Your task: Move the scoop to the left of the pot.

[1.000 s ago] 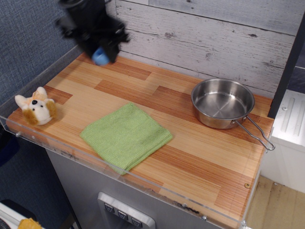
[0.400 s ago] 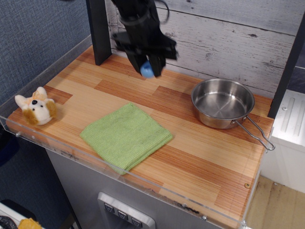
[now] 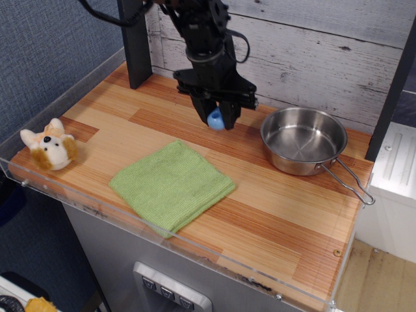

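Note:
The shiny steel pot (image 3: 303, 138) sits at the back right of the wooden table, its wire handle (image 3: 348, 182) pointing to the front right. My black gripper (image 3: 216, 118) hangs just above the table, a little to the left of the pot. It is shut on the scoop (image 3: 216, 119), of which only a light-blue part shows between the fingers.
A green cloth (image 3: 171, 184) lies at the front middle of the table. A small plush fox toy (image 3: 49, 146) sits at the left edge. A dark post (image 3: 134, 42) stands at the back left. A clear acrylic rim (image 3: 162, 231) lines the table.
My gripper has carried the scoop from the back left corner to the right and down, ending close to the pot's left side.

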Controlling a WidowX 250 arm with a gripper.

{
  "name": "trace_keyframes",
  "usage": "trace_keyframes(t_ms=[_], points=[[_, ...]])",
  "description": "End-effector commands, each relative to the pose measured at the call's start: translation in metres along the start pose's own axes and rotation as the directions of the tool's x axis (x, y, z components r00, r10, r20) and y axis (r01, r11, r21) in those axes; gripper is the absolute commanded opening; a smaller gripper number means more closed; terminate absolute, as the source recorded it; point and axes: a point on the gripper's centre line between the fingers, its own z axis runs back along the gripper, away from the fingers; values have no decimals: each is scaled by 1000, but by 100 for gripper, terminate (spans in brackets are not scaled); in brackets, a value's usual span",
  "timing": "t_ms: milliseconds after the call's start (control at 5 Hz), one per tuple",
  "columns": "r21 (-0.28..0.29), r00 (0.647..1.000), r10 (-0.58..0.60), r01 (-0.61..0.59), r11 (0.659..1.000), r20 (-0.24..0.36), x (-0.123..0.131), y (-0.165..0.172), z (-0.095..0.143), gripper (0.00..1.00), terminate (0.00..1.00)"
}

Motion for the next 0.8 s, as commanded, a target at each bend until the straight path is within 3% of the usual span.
trace_keyframes(t_ms=[0, 200, 400, 600], points=[[-19, 999, -31, 32, 999, 24, 5, -10, -5, 0, 0], [-28, 999, -49, 49, 998, 8, 5, -14, -12, 0, 0], [-43, 999, -42, 41, 998, -19, 3, -13, -13, 100, 0], [-34, 999, -32, 31, 999, -31, 1, -12, -13, 100, 0]])
